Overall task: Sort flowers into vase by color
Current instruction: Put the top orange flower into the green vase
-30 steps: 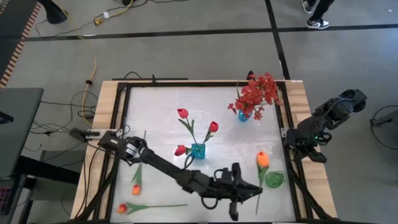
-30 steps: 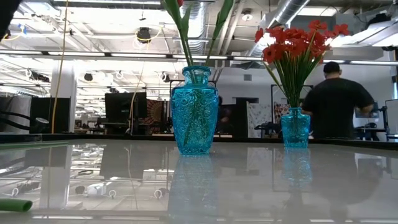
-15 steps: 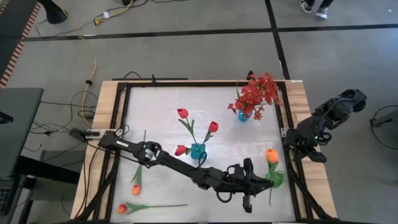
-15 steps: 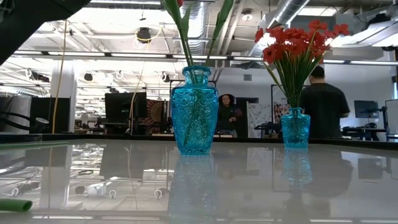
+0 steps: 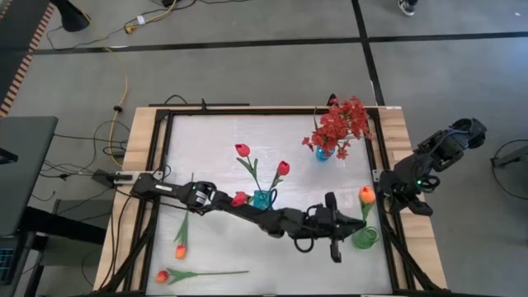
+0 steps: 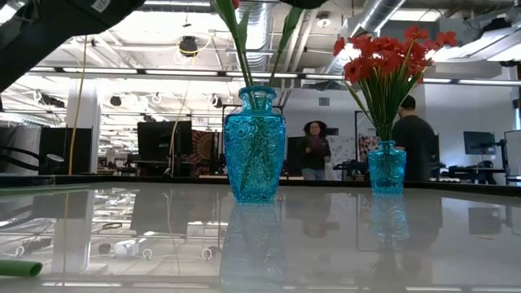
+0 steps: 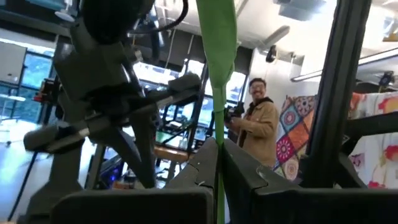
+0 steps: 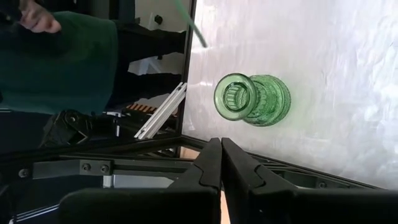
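Three red rosebuds (image 5: 242, 150) already stood in the blue vase (image 5: 263, 200), and two orange tulips (image 5: 180, 251) lay on the tabletop (image 5: 206, 157). The left tool (image 5: 334, 238) was clamped on an orange tulip (image 5: 365, 195) beside the empty green vase (image 5: 364, 238). The right tool (image 8: 217, 163) waited shut and empty at the tabletop's right edge.

An open-plan lab: exposed ceiling ducts (image 6: 370, 16), monitors (image 6: 159, 140), floor cables (image 5: 124, 82).

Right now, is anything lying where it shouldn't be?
Yes. Two orange tulip buds on green stems lie flat on the white table near its left front corner, not in any vase. The green glass vase is empty.
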Tool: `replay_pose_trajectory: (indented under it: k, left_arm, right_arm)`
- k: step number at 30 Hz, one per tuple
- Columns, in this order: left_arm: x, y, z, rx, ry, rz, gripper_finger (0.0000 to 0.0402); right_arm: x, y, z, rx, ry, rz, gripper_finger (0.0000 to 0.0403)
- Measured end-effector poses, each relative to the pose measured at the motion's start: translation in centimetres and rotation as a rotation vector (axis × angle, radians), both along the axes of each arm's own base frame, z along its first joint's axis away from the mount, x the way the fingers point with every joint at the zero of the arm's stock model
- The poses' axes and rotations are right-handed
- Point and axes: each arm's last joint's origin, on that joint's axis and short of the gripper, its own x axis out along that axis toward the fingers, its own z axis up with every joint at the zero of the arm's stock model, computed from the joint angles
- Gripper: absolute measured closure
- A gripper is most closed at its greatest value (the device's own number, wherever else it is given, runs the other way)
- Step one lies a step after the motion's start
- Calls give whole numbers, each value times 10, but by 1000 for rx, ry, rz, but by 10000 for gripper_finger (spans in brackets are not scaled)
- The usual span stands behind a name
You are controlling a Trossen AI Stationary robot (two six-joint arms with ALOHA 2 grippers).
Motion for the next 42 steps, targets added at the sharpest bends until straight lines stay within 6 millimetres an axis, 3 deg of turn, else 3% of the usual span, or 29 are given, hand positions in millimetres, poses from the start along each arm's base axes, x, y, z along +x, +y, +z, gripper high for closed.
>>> replay_pose_trajectory:
  k: [7, 16, 25, 33, 42]
  left_arm:
    - [4, 19, 2, 11, -24, 5, 401]
    - [2, 22, 8, 6, -90, -10, 401]
    - [2, 23, 8, -9, -91, -13, 401]
    - [1, 24, 10, -33, -114, 15, 401]
    - [1, 30, 11, -98, -124, 60, 401]
  right_arm:
    - [2, 1, 1, 22, -5, -21, 370]
    - [14, 8, 15, 121, -197, -8, 359]
    - [21, 10, 22, 63, -407, 27, 270]
    - [28, 12, 22, 25, -423, -8, 171]
    - [45, 19, 19, -50, -442, -42, 163]
